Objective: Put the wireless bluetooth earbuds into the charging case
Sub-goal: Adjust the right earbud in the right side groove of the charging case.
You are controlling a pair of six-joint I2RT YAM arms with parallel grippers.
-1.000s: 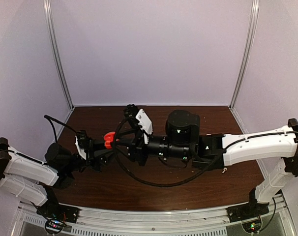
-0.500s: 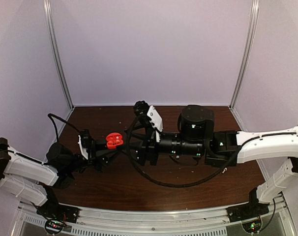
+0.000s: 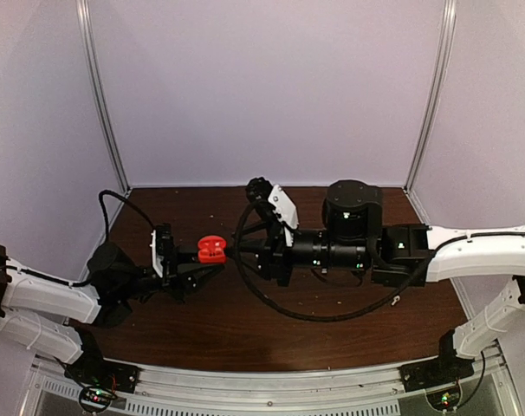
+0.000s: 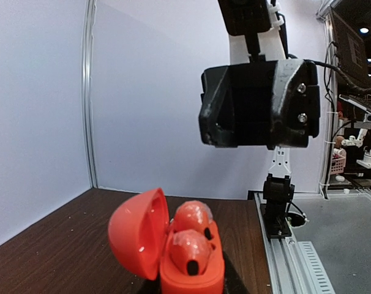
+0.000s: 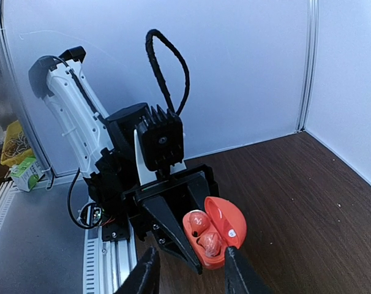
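The red-orange charging case is held above the dark table with its lid open. My left gripper is shut on its base; one black finger runs along the case in the right wrist view. Two red-orange earbuds sit in its wells, one behind the other, and both show in the right wrist view. My right gripper is open and empty, its fingertips spread just short of the case. No white earbud is in view.
The right arm's black cable loops low over the wooden table. A tiny pale speck lies by the right forearm; I cannot tell what it is. White walls stand behind and beside. A metal rail edges the near side.
My left gripper has carried the case to the right and a little away from the base. My right gripper has drawn back to the right, staying just in front of the case.
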